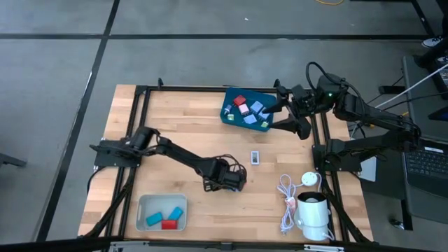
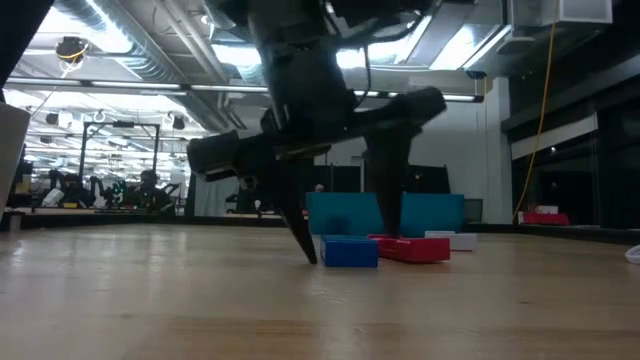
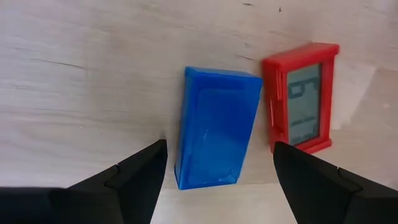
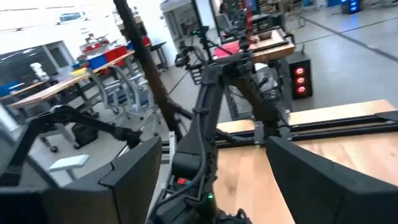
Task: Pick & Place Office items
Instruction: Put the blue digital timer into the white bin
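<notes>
My left gripper [image 1: 227,175] is open, pointing down at mid-table. A blue block [image 3: 214,127] lies flat on the wood between its fingertips, and a red-framed flat piece [image 3: 301,96] lies beside it, close to one finger. The fingers stand on either side of the block without touching it. In the low view the blue block [image 2: 350,251], the red piece [image 2: 415,248] and a white piece [image 2: 460,240] lie in a row. The white piece [image 1: 255,158] lies just beyond the gripper. My right gripper [image 1: 288,116] is open and empty, beside the blue tray [image 1: 227,112] that holds several coloured pieces.
A white tray [image 1: 143,210] near the front left holds blue and red pieces. A coiled white cable [image 1: 287,203] and a white cylindrical device [image 1: 313,213] sit at the front right. A black frame [image 1: 133,133] runs around the table's edges.
</notes>
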Tool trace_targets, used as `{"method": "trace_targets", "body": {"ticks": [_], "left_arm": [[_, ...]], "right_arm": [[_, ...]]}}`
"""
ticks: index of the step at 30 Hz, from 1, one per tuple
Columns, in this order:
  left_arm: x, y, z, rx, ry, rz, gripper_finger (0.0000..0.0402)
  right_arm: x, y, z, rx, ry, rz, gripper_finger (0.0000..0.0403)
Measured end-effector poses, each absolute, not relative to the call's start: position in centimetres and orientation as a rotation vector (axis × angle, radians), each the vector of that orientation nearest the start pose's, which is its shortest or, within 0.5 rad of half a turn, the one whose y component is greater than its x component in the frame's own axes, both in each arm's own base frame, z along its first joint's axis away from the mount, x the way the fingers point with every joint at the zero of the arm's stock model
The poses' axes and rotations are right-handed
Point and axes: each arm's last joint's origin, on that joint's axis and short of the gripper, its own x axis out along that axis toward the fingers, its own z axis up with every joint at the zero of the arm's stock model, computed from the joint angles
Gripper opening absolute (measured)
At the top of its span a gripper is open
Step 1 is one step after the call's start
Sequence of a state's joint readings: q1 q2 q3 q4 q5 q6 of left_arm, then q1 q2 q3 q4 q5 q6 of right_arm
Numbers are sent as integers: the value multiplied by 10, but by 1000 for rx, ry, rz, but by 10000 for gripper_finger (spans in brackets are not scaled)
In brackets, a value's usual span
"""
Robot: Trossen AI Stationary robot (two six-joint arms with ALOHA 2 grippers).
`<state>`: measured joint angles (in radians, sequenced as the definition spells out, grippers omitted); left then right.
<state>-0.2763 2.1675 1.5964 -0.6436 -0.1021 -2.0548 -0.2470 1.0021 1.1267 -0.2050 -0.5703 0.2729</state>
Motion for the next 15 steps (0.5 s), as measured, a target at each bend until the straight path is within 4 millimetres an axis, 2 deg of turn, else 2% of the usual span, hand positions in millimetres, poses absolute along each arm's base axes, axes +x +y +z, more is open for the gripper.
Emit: {"method": "trace_targets", "body": {"ticks": [8, 10, 15], "left_arm": [[427, -107, 141, -1507, 938, 1132, 287], [426, -104, 133, -1479, 998, 1148, 287], [427, -102, 123, -1467, 1118, 1111, 287]], "right_arm": [[202, -35, 408, 309, 127, 317, 297], [202, -35, 408, 310, 127, 317, 297], [202, -35, 408, 311, 128, 316, 297]]}}
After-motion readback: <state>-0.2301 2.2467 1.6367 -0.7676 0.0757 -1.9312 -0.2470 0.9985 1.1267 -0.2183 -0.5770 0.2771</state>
